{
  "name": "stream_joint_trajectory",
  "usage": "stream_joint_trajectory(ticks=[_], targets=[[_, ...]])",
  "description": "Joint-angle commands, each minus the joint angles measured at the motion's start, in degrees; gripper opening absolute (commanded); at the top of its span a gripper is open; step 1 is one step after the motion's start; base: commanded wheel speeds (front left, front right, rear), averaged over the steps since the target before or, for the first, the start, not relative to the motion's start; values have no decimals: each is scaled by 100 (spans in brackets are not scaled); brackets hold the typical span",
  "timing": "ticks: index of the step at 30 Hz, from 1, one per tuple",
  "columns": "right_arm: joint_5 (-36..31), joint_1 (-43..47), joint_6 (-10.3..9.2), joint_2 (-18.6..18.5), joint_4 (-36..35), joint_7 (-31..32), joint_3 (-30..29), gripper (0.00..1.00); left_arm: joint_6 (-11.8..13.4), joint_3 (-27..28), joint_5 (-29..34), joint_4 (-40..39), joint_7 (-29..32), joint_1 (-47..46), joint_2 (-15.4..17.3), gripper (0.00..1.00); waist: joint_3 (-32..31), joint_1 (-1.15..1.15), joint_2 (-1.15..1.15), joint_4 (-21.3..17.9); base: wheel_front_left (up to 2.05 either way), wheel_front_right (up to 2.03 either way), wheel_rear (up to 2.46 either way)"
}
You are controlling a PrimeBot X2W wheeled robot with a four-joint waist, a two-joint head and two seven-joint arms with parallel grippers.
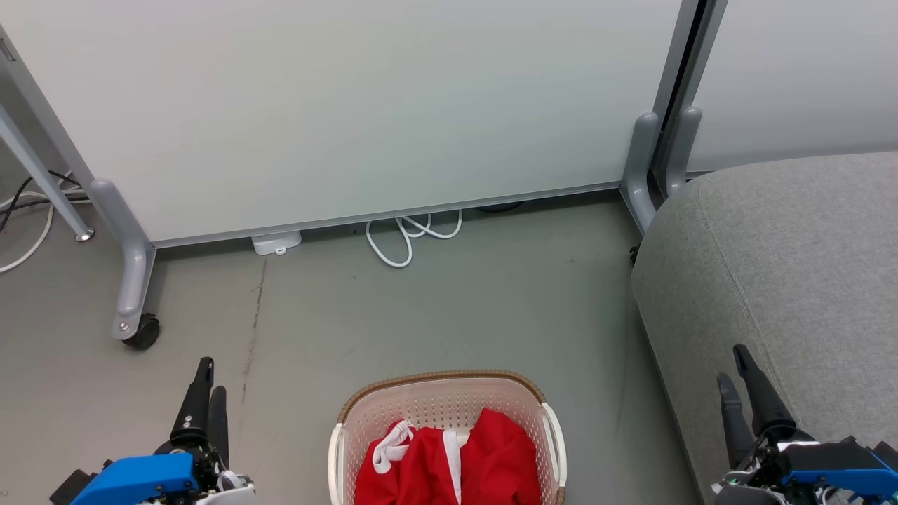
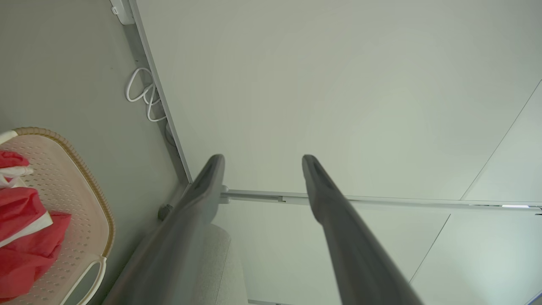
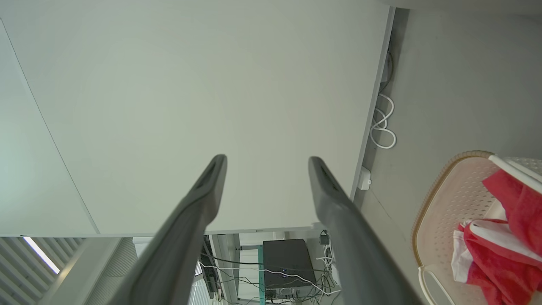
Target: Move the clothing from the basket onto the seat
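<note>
Fingers of left claw (image 1: 209, 379) and right claw (image 1: 732, 366) stand spread, both empty. The clothing (image 1: 491, 456) lies inside the basket (image 1: 435, 407), on the floor (image 1: 421, 315) near the seat (image 1: 793, 280).

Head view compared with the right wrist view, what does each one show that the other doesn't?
Head view adds the left pincer and a black caster wheel. Right wrist view adds a black box amid tangled cables. Both share the basket, the red clothing in it and a looped white cable.
</note>
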Motion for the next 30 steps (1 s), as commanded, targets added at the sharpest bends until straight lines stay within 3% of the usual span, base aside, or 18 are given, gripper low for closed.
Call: stream_joint_trajectory(ticks=[1,8,14,30], targets=[[-35,-115,3,-17,-124,-52,37,100,-1,-32,51,-114,-47,-163,40,100,1,0,0,0,0,0,0],[-328,-141,4,-22,-158,-244,153,100,10,-143,253,-130,-239,-208,45,100,0,0,0,0,0,0,0],[-981,-167,5,-27,-138,-396,227,100,96,-187,784,-175,-391,-245,50,100,1,0,0,1,0,0,0],[-2953,-222,8,-40,-56,-760,364,100,193,-571,3062,-348,-754,-222,62,100,0,0,0,12,0,0,0]])
